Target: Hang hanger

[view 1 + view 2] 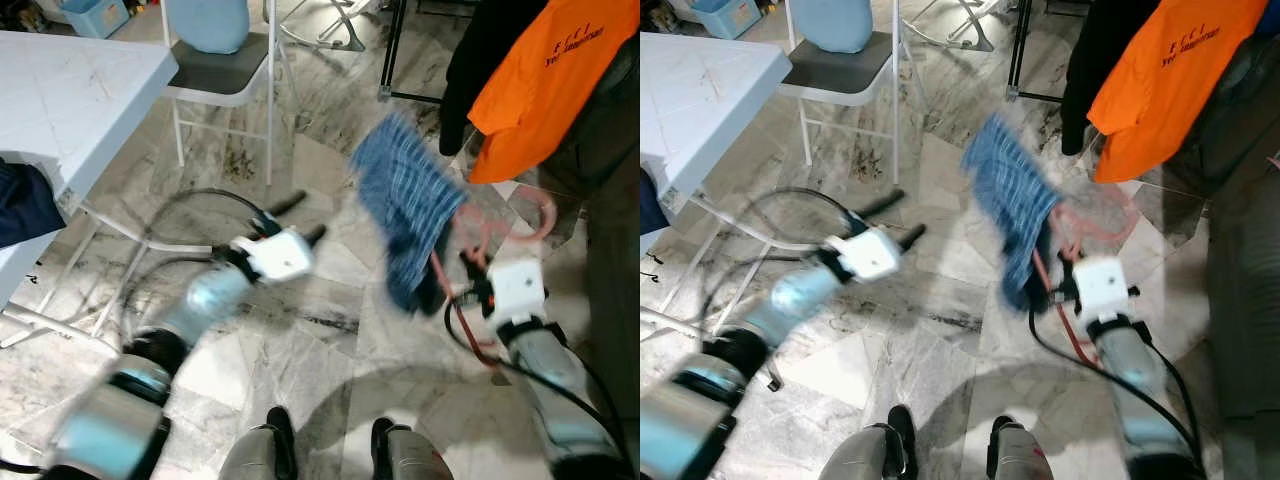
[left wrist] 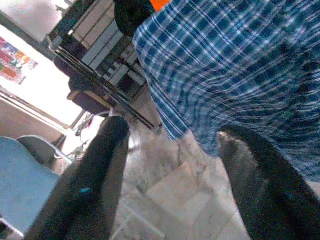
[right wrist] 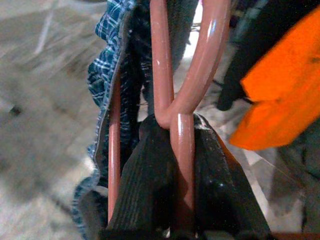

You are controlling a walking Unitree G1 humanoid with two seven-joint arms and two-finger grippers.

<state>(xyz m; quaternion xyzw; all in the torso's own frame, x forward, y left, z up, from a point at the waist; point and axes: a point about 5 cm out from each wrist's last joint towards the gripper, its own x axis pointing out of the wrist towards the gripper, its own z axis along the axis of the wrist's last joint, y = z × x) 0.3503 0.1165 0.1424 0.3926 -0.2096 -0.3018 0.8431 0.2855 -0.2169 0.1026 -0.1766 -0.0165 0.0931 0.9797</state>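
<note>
The right end effector (image 1: 478,268) is clenching the pink hanger (image 3: 184,75) with its blue plaid cloth (image 1: 405,205) at frame centre, not yet hung, while the left end effector (image 1: 295,218) is hovering released nearby.

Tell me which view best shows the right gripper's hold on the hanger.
The right wrist view: the right gripper pinches the pink hanger at its neck, the plaid cloth beside it. Both eye views show this grip small and blurred. The left wrist view shows the cloth.
</note>
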